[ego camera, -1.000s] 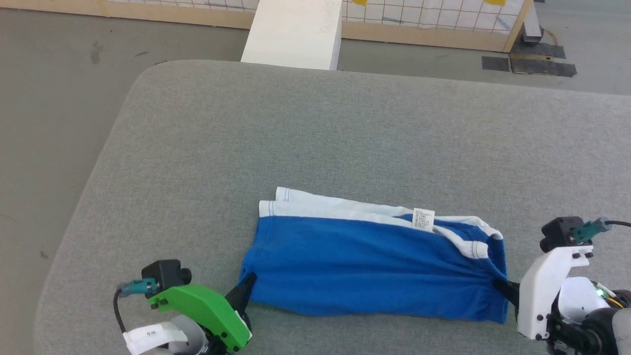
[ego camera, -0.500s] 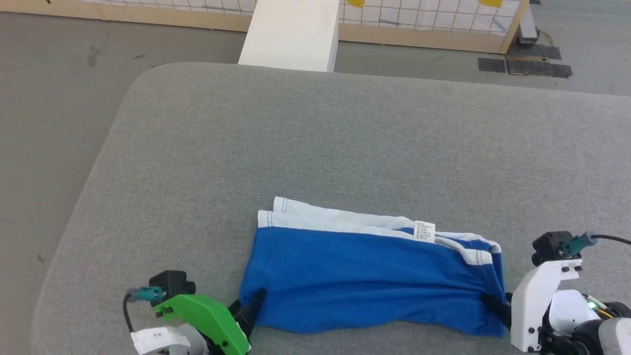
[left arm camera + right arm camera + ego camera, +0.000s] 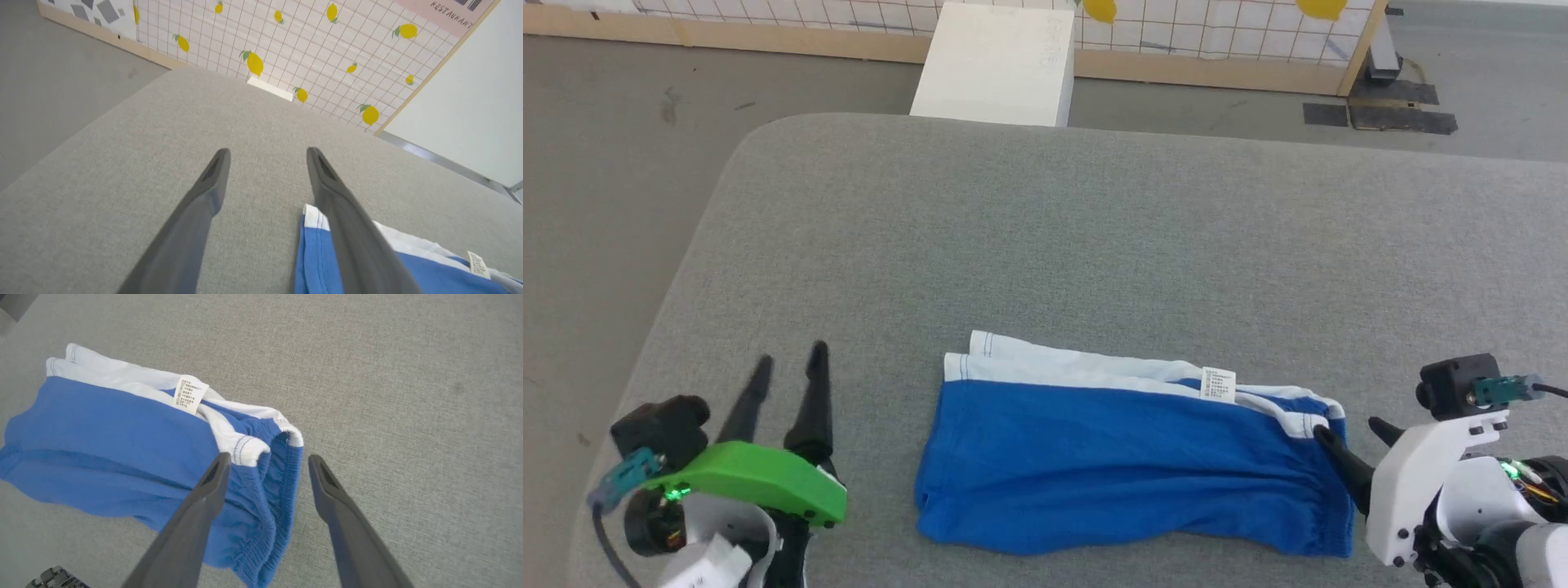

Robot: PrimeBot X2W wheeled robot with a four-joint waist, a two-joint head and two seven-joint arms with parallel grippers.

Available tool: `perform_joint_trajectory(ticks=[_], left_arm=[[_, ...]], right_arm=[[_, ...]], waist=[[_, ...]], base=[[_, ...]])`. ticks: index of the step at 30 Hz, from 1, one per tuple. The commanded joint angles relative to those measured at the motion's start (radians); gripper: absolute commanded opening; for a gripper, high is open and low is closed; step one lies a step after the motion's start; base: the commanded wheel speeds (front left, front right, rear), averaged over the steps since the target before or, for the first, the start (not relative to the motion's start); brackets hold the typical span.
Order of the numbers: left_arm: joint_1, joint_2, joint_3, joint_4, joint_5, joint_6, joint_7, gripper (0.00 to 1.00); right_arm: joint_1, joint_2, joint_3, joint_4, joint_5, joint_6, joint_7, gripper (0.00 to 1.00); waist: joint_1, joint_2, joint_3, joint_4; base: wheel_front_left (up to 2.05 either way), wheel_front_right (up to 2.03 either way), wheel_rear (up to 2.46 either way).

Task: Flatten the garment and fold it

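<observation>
Grey table (image 3: 1094,229) stretches wide past the garment (image 3: 1127,465) and its far edge.

"RESTAURANT" on pink wall sign (image 3: 427,5)

The grey padded table (image 3: 1094,229) offers open surface across its far half and on both sides of the shorts (image 3: 1127,465), which lie low and flat near the front edge. A white block (image 3: 996,65) stands just past the far edge, with a gridded wall (image 3: 1217,24) behind it.
</observation>
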Motion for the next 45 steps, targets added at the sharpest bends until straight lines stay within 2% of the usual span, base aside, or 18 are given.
perform_joint_trajectory(ticks=[1,4,7,13,19,20,21,22,27,32,40,45], left_arm=[[-0.010,0.001,0.008,0.001,0.046,-0.003,-0.076,1.00],[-0.009,0.003,0.004,0.010,0.126,-0.012,-0.197,1.00],[-0.011,-0.007,0.008,0.003,0.196,-0.019,-0.237,1.00],[-0.010,-0.070,0.068,-0.105,0.371,-0.048,-0.244,1.00],[0.017,-0.143,0.123,-0.133,0.438,-0.102,-0.245,1.00],[0.018,-0.151,0.129,-0.135,0.447,-0.111,-0.245,1.00],[0.021,-0.163,0.137,-0.134,0.449,-0.121,-0.245,1.00],[0.022,-0.168,0.141,-0.133,0.459,-0.130,-0.245,1.00],[0.027,-0.198,0.170,-0.128,0.485,-0.167,-0.245,1.00],[0.028,-0.215,0.192,-0.126,0.505,-0.185,-0.245,1.00],[0.025,-0.229,0.204,-0.115,0.524,-0.207,-0.245,1.00],[0.022,-0.232,0.206,-0.104,0.530,-0.216,-0.245,1.00]], right_arm=[[0.008,0.005,0.006,0.007,-0.024,-0.002,-0.012,1.00],[0.005,0.007,0.013,0.041,-0.061,-0.002,-0.018,1.00],[-0.009,0.017,0.013,0.087,-0.093,-0.002,-0.026,1.00],[-0.065,0.052,0.011,0.197,-0.142,-0.002,-0.065,1.00],[-0.112,0.065,0.034,0.286,-0.159,-0.002,-0.061,1.00],[-0.116,0.065,0.036,0.296,-0.158,-0.002,-0.055,0.69],[-0.122,0.064,0.038,0.305,-0.156,-0.002,-0.050,0.19],[-0.126,0.063,0.040,0.310,-0.154,-0.002,-0.049,0.00],[-0.143,0.058,0.031,0.314,-0.125,-0.002,-0.048,0.00],[-0.151,0.028,-0.013,0.294,-0.089,-0.002,-0.028,0.00],[-0.149,-0.088,-0.187,0.308,-0.110,-0.002,0.023,0.00],[-0.166,-0.121,-0.275,0.367,-0.145,-0.002,0.026,0.00]], waist=[[0.0000,0.0000,0.003,-0.001],[0.0000,0.0000,0.010,0.000],[0.0000,0.0000,0.022,0.003],[0.0000,0.0000,0.050,0.012],[0.0000,0.0000,0.062,0.013],[0.0000,0.0000,0.064,0.012],[0.0000,0.0000,0.065,0.012],[0.0000,0.0000,0.066,0.012],[0.0000,0.0000,0.067,0.005],[0.0000,0.0000,0.063,-0.004],[0.0000,0.0000,0.057,-0.017],[0.0000,0.0000,0.056,-0.028]], base=[[0.00,0.00,0.00],[0.00,0.00,0.00],[0.00,0.00,0.00],[0.00,0.00,0.00],[0.00,0.00,0.00],[0.00,0.00,0.00],[0.00,0.00,0.00],[0.00,0.00,0.00],[0.00,0.00,0.00],[0.00,0.00,0.00],[0.00,0.00,0.00],[0.00,0.00,0.00]])
